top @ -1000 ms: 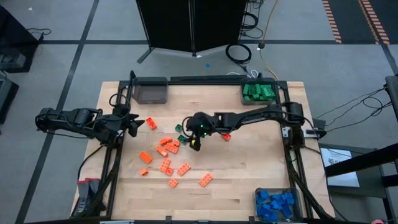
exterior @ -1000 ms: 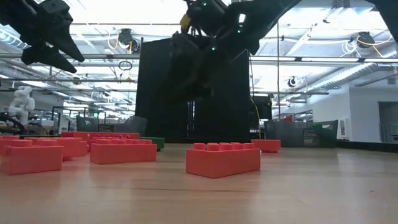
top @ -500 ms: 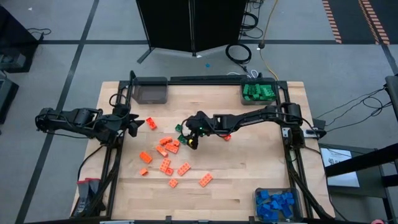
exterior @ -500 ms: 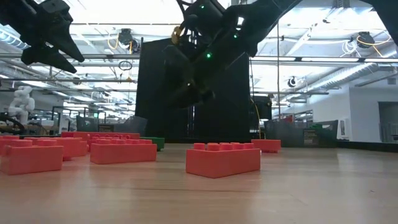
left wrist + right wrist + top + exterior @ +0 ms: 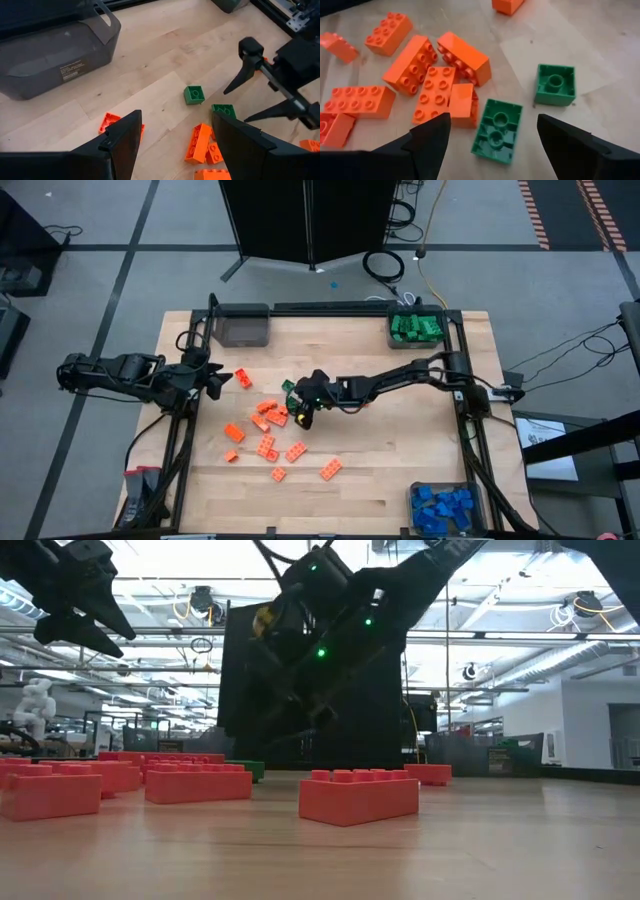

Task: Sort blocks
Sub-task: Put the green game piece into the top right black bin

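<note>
Several orange blocks [image 5: 268, 425] lie scattered on the wooden table's middle left. Two green blocks rest studs down beside them: an oblong one [image 5: 496, 131] and a square one [image 5: 555, 84]. My right gripper [image 5: 492, 150] hovers open just above the oblong green block [image 5: 294, 401], its fingers slanting down on either side without touching it. My left gripper [image 5: 221, 380] waits open above the table's left side, with nothing between its fingers [image 5: 120, 145].
An empty grey bin [image 5: 243, 327] stands at the far left. A bin of green blocks [image 5: 415, 328] stands at the far right, and a bin of blue blocks [image 5: 443, 508] at the near right corner. The bare table lies to the right of the blocks.
My right gripper has sunk toward the green blocks, going a little toward the table's left edge and rolling slightly. The blocks have stayed where they were.
</note>
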Robot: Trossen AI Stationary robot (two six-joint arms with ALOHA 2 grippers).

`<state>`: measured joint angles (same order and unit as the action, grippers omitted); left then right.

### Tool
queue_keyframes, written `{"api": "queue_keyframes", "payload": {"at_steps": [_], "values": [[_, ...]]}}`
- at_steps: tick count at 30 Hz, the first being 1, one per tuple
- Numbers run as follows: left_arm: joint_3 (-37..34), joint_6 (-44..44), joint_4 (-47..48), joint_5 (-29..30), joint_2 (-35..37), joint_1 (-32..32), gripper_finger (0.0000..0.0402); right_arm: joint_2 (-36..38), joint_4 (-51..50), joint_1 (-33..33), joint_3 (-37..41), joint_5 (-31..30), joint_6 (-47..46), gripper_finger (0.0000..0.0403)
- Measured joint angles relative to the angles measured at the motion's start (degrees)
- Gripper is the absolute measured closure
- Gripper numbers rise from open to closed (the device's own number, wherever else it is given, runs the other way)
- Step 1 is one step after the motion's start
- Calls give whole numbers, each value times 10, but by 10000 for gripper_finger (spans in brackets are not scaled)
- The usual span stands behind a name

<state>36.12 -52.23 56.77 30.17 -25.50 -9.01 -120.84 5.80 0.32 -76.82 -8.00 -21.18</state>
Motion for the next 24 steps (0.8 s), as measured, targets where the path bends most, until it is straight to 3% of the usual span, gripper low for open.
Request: {"api": "queue_keyframes", "payload": {"at_steps": [16,20,24], "values": [[0,1,0,0,0,0,157,-69,-33,2,-27,-16,-51,129],[0,2,4,0,0,0,157,-69,-51,1,-27,-17,-52,154],[0,2,13,0,-1,0,157,-69,-59,0,-27,-27,-67,208]]}}
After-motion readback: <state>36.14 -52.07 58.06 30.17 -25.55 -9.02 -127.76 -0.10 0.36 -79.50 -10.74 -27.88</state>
